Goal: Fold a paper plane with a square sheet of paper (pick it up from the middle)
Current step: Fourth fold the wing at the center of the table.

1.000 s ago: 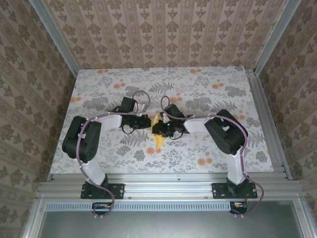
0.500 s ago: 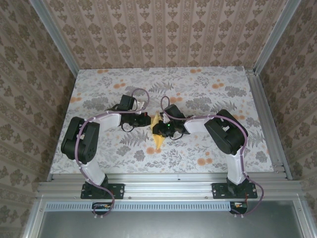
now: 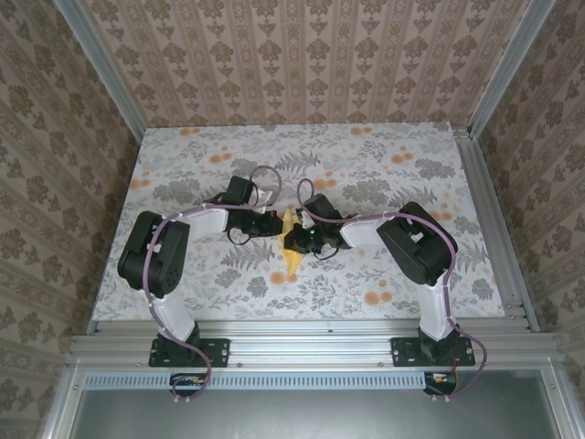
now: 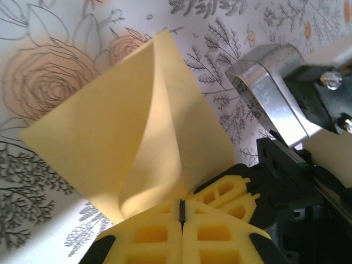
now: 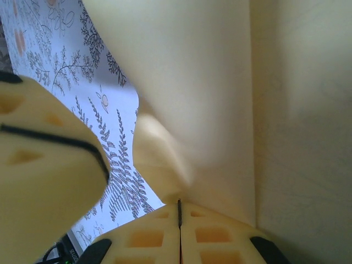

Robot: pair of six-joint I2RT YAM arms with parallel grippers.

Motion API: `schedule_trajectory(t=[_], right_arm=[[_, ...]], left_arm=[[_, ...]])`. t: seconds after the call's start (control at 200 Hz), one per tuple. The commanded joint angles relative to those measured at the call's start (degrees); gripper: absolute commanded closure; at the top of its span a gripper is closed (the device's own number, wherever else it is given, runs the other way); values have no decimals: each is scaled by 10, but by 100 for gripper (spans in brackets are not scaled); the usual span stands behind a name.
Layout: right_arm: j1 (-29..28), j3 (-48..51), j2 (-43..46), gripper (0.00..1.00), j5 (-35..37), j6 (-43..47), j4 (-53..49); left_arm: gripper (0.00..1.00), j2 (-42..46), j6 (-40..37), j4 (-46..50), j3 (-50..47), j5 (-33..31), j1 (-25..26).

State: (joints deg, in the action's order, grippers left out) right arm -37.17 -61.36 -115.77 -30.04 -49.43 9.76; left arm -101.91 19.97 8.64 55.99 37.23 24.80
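The mustard-yellow sheet of paper is folded and held up off the table by the right arm at mid-table. In the left wrist view the paper fans up beyond my left gripper, whose yellow jaws are shut on nothing. My right gripper is shut on the paper, and the sheet curves above it. From above, the left gripper and right gripper meet at the paper, with its pointed end hanging toward the near edge.
The table is covered in a grey floral print with small orange flowers. Metal rails run along the near edge, and patterned walls enclose the other sides. The right arm's fingers sit close beside the left jaws.
The left arm has shifted a little to the right, closer to the right gripper. The paper and the right arm have barely moved.
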Motion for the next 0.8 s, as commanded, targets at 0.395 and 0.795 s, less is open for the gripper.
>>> schedule_trajectory(t=[0.395,0.795], right_arm=[[-5,23,2,84,20,10,-38],[-4,36,14,82,17,-2,-10]], left_arm=[[99,-41,-45,49,22,0,9],[99,-53,-49,65,14,-44,9]])
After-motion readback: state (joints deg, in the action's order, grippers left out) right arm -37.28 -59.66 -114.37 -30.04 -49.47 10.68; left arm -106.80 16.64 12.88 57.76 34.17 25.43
